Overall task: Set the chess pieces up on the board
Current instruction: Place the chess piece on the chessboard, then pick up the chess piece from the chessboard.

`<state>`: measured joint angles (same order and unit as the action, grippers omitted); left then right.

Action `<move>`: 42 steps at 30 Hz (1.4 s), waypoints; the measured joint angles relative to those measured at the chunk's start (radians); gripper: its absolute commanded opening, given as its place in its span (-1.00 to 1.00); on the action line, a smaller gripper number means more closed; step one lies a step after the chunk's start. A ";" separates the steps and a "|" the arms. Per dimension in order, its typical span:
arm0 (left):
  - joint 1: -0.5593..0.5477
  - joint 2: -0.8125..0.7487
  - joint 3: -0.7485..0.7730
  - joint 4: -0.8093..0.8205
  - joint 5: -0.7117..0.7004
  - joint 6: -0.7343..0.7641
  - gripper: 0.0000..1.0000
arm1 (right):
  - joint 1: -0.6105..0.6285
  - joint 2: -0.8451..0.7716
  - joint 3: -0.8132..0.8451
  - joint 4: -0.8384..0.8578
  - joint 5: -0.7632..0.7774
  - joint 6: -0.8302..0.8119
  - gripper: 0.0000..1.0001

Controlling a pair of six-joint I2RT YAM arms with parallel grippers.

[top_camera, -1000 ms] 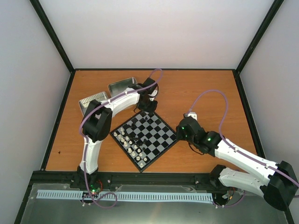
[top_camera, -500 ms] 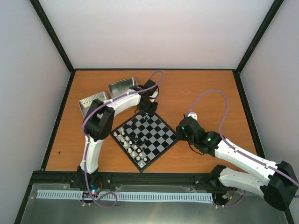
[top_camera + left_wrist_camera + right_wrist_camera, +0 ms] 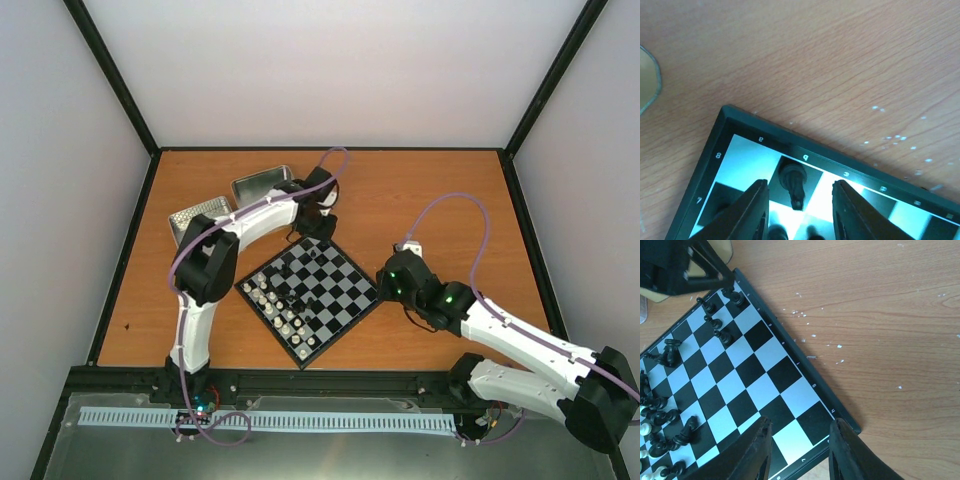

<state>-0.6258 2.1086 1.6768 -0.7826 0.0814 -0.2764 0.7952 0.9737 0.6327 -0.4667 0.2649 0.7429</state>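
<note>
At ten o'clock on the table (image 3: 450, 200), a textured tin (image 3: 196, 216) and a smooth tin (image 3: 258, 186) lie side by side, partly under the left arm. Toward the centre sits the board (image 3: 335, 300), turned so its corners point at twelve, three, six and nine o'clock. White chess pieces (image 3: 268, 298) line its edge between nine and six o'clock, with black ones mixed in beside them and a few more near the twelve o'clock corner. Over that far corner hangs the left gripper (image 3: 318, 232). In its wrist view the fingers (image 3: 754, 212) stand apart on either side of an upright black piece (image 3: 794, 182), with a gap on both sides, so nothing is gripped. That piece stands on a dark square in the outermost row, just inside the rim. At the board's three o'clock corner the right gripper (image 3: 801, 422) hovers, its jaws moderately apart and empty, with only checks and rim showing between them.
</note>
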 measured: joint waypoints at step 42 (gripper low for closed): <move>0.000 -1.390 -0.904 0.565 -0.373 0.027 0.70 | 0.319 0.720 0.453 -0.090 -0.266 -0.092 -0.39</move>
<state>-0.6258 0.7185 0.7723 -0.2180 -0.2920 -0.2497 1.1145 1.6939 1.0859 -0.5564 -0.0010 0.6514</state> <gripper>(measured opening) 0.824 0.312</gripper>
